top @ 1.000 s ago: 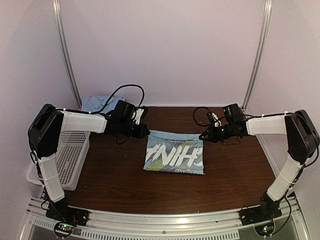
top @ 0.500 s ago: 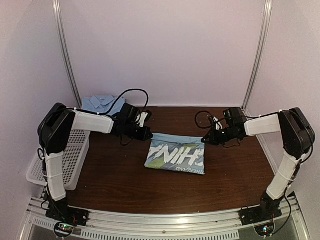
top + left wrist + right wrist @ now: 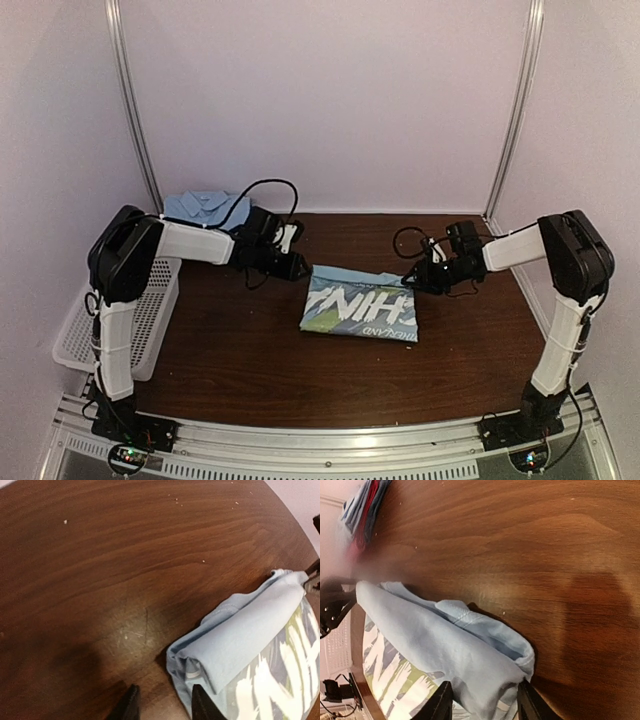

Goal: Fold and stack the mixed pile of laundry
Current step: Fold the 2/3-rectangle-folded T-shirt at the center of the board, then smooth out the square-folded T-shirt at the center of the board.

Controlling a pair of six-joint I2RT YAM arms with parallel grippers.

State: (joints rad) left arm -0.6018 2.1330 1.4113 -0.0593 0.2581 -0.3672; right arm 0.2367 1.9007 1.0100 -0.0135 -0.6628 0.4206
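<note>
A white perforated plastic basket (image 3: 150, 300) sits at the left edge of the dark wood-grain desk (image 3: 250, 360). A folded light blue collared shirt (image 3: 200, 207) lies behind it. At mid-desk lies the printed shirt (image 3: 362, 305), a soft pale blue rectangle with white lettering. The left arm (image 3: 195, 243) reaches low, and the left hand (image 3: 164, 707) is part open and empty beside the shirt's far left corner. The right arm (image 3: 510, 248) mirrors it, with the right hand (image 3: 484, 702) part open astride the far right corner, the cloth loose between its fingers.
</note>
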